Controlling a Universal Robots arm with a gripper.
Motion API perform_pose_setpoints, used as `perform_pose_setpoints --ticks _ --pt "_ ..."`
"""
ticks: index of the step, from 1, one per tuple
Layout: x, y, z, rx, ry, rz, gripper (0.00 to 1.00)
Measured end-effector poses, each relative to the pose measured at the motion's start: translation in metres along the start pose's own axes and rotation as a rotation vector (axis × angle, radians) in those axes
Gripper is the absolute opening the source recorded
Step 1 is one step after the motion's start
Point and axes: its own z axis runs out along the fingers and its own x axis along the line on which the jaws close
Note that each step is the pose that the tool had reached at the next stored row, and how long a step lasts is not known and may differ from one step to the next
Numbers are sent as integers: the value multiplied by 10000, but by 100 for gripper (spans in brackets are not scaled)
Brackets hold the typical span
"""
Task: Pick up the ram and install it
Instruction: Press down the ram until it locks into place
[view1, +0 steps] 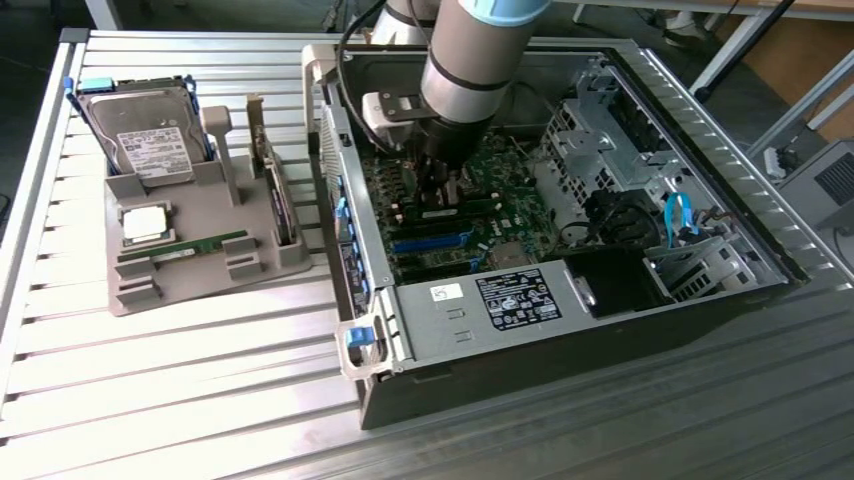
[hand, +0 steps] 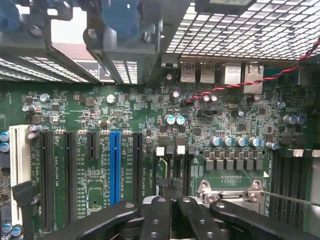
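The ram (view1: 187, 247), a thin green stick with a pale label, stands in a memory slot inside the computer case. It is right under my gripper. My gripper (view1: 441, 195) reaches down inside the open computer case (view1: 747, 230), just above the motherboard (hand: 150, 130). In the wrist view its black fingers (hand: 155, 215) are shut together, and I see nothing held between them. The gripper (hand: 172, 200) hovers beside the silver processor socket frame (hand: 230, 190). A blue slot (hand: 115, 165) and black slots stand to one side, and long black memory slots (hand: 292, 185) to the other.
The grey holder tray on the exterior view's left holds another ram stick, a hard drive (view1: 150, 130) and a square silver processor chip (view1: 144, 222). Inside the case are a labelled power supply box (view1: 514, 298), drive cages and a blue cable (view1: 678, 215). A red-black wire (hand: 240, 85) crosses near the rear ports. The case walls hem in the arm.
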Motion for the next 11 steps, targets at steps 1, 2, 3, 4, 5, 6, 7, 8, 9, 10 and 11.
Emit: perform_pose_setpoints --ticks 1,2,3,4,5,6,7,8,9,10,11 --pt "-6 -3 -22 27 -48 -6 9" --pt "-12 -5 -49 35 -61 -10 9" --pt "-14 -4 -81 27 -42 -9 9" --pt "-19 -4 -136 27 -37 -11 9" --pt "-21 -4 -156 25 -35 -12 9" --pt "-22 50 -157 32 -39 -14 9" --pt "-22 104 -146 33 -40 -13 9" --pt "-21 149 -124 32 -39 -13 9" --pt "-17 151 -112 32 -39 -14 9" --pt "-5 153 -101 30 -37 -13 9" --pt "6 153 -98 31 -39 -14 9"
